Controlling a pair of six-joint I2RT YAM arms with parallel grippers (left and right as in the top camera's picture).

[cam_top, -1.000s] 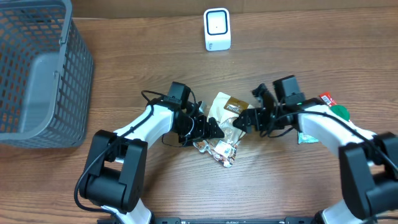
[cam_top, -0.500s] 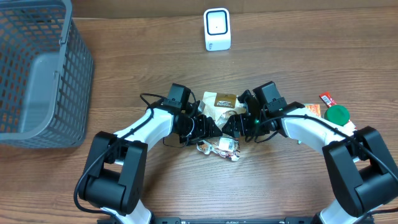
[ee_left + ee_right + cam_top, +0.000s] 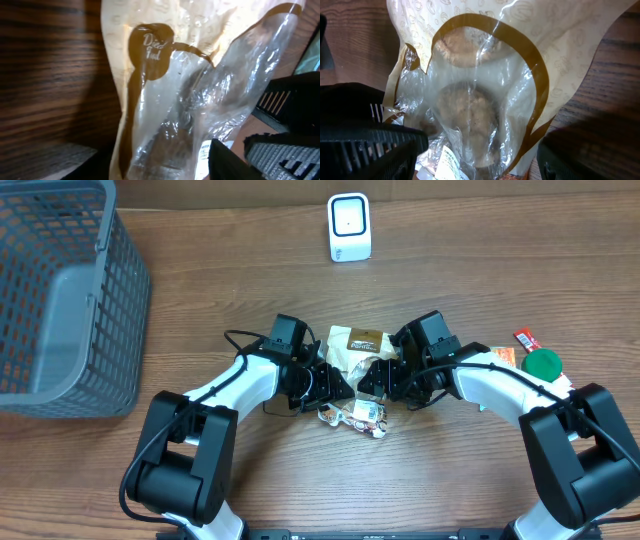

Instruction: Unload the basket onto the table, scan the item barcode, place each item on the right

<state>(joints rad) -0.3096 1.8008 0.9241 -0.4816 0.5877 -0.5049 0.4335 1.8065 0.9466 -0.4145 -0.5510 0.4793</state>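
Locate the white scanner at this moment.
In the overhead view, the white scanner stands alone at the far middle of the table, beyond the snack bag and to the right of the grey wire basket.

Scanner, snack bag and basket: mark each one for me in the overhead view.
scanner (image 3: 349,226), overhead view, middle of its white front face.
snack bag (image 3: 357,343), overhead view, printed upper part showing between the two arms.
basket (image 3: 122,285), overhead view, mesh of its right-hand wall.
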